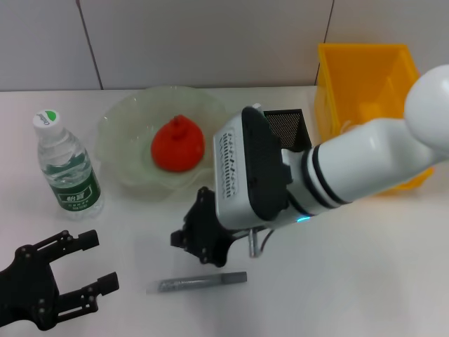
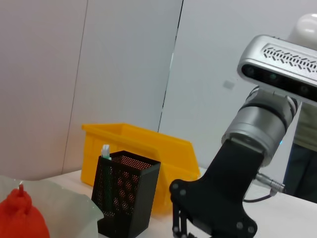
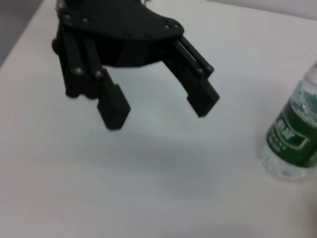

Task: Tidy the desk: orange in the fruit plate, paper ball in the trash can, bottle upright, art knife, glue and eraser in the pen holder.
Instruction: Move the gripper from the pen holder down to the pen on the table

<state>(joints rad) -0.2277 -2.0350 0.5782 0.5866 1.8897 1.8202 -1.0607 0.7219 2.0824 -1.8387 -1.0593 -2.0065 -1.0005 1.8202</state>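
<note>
The orange [image 1: 177, 145] lies in the pale-green fruit plate [image 1: 116, 137]. The bottle [image 1: 66, 168] stands upright at the left. A grey art knife [image 1: 196, 282] lies flat on the desk [image 1: 351, 267] near the front. My right gripper [image 1: 191, 244] hovers just above and behind the knife. The black mesh pen holder [image 1: 287, 128] is partly hidden behind my right arm; in the left wrist view [image 2: 126, 196] a white-and-green stick stands in it. My left gripper [image 1: 104, 261] is open and empty at the front left, also shown in the right wrist view [image 3: 158, 109]. Paper ball and eraser are out of view.
The yellow trash can [image 1: 365, 84] stands at the back right, beside the pen holder. My right arm stretches across the middle of the desk from the right. A pale wall runs behind the desk.
</note>
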